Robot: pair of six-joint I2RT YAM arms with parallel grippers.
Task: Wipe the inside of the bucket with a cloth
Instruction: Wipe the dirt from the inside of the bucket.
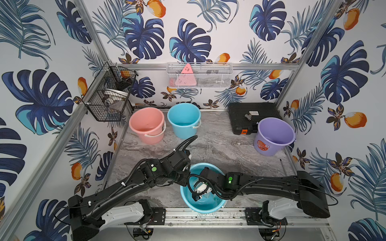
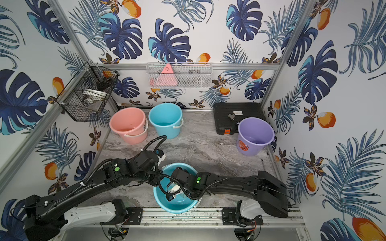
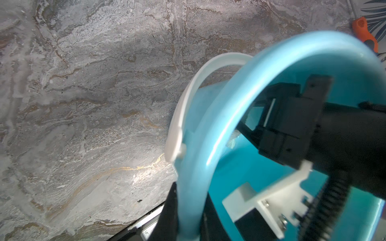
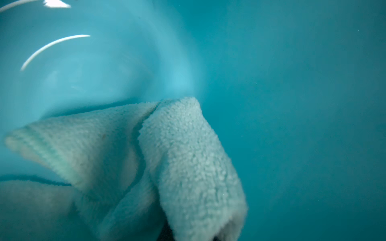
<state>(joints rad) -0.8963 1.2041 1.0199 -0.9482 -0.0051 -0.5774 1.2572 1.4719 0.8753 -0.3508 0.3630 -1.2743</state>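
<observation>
A blue bucket sits at the front middle of the marble-patterned floor, its mouth tipped up toward the camera. In the left wrist view my left gripper is shut on the bucket's rim, one black finger on each side of the wall; the white handle hangs outside. My right arm reaches down into the bucket. The fluffy pale mint cloth hangs folded against the blue inner wall. My right gripper is shut on the cloth, which covers nearly all of it.
A pink bucket and another blue bucket stand at the back. A purple bucket is at the right beside a black case. A black wire basket and a white mesh basket hang on the walls.
</observation>
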